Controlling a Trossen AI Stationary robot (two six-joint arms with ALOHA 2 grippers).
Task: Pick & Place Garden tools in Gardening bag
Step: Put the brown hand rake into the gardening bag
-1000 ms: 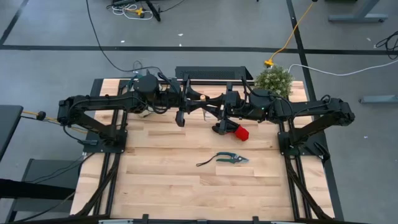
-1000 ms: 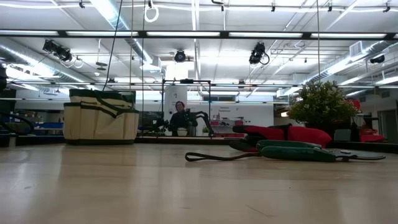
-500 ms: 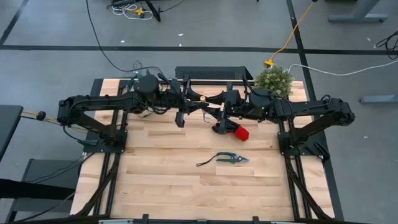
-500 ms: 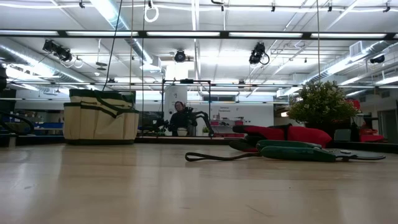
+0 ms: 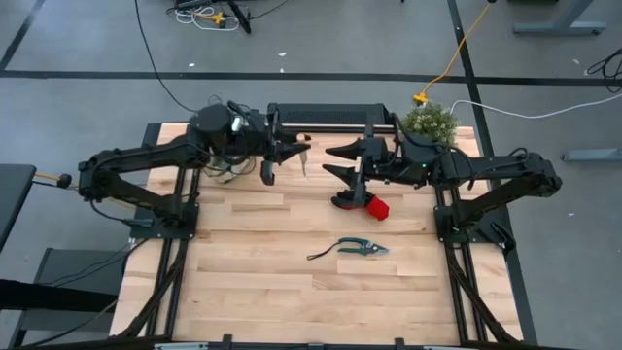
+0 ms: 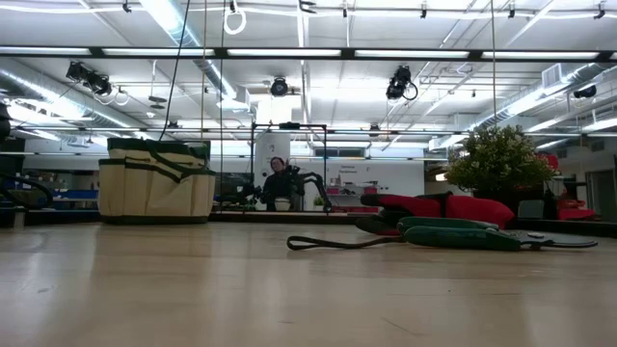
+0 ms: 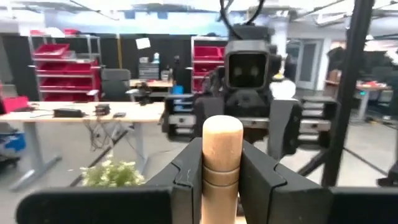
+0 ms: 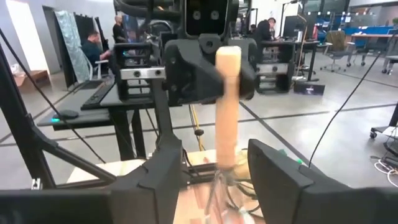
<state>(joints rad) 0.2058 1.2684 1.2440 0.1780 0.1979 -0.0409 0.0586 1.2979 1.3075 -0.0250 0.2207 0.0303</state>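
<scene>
My left gripper (image 5: 290, 152) is shut on a wooden-handled garden tool (image 8: 226, 112), high over the table's far middle. My right gripper (image 5: 335, 162) faces it from the right, open; in the right wrist view its fingers (image 8: 163, 177) stand apart on either side of the tool's lower part without touching it. Black-and-red gloves (image 5: 369, 205) lie on the table below my right gripper. Green-handled pruning shears (image 5: 362, 248) lie flat nearer the front. The beige gardening bag (image 6: 154, 181) stands on the table at the far left; my left arm hides it in the high view. My left gripper pinches the wooden handle (image 7: 222, 134) between its two fingers, just below the handle's rounded free end. The fingers come level from the table's left and lie across the handle. The tool hangs upright, metal end (image 8: 219, 186) down, clear of the table.
A bushy green plant (image 5: 429, 122) stands at the far right corner, behind my right arm. A dark bar (image 5: 330, 115) runs along the far edge. The near half of the wooden table (image 5: 292, 301) holds only the shears.
My right gripper has opened and let go of the tool. My left gripper has drawn back toward the table's left and far edge, carrying the tool with it, so a gap now separates the two grippers.
</scene>
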